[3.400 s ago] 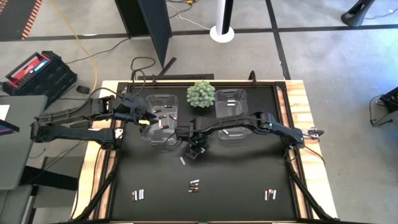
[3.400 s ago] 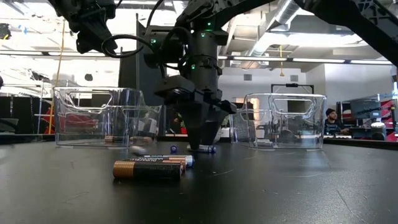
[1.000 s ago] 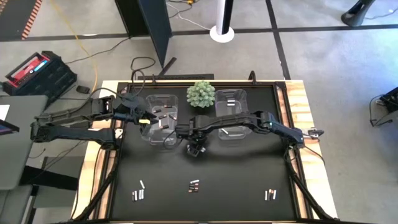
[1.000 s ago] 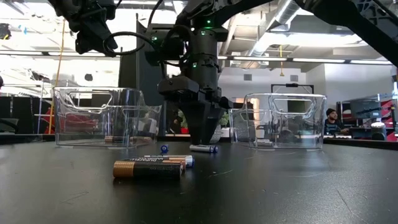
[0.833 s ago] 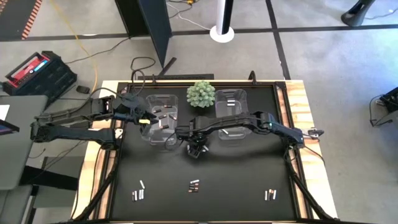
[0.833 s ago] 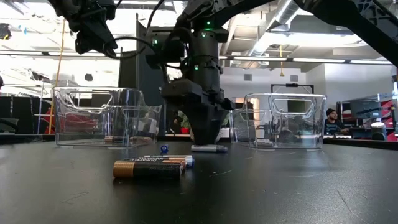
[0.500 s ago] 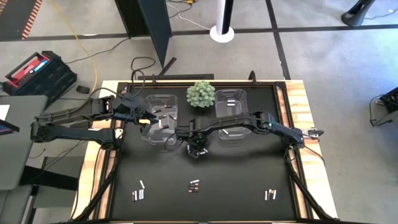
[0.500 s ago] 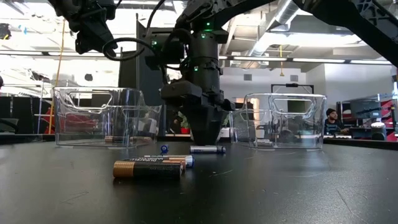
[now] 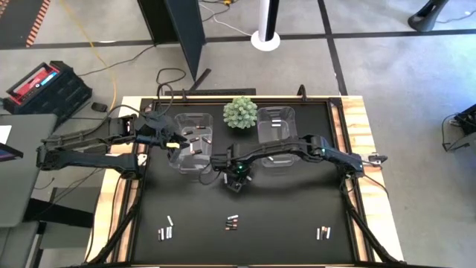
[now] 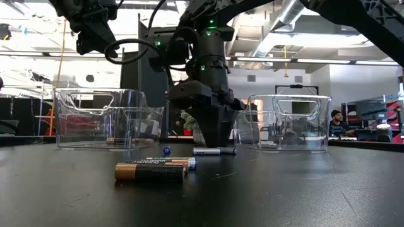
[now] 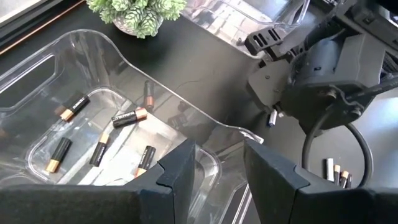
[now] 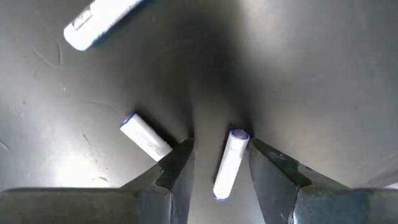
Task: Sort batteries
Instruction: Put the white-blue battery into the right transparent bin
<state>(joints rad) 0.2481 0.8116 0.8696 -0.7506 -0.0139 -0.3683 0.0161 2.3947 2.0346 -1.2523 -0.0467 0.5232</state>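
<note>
Pale silver battery (image 12: 227, 163) is lying between the spread fingers of the right gripper (image 12: 219, 163), ungrasped, while the left gripper (image 11: 216, 163) is hovering, parted and empty, over a clear bin (image 11: 56, 68).

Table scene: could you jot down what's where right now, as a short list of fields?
right claw: low over the mat, open fingers straddling one pale battery
other pale batteries: two lie loose on the mat nearby
left claw: open, empty, above the left clear bin
left bin contents: dark copper-ended batteries
mat front: three small battery groups
</note>
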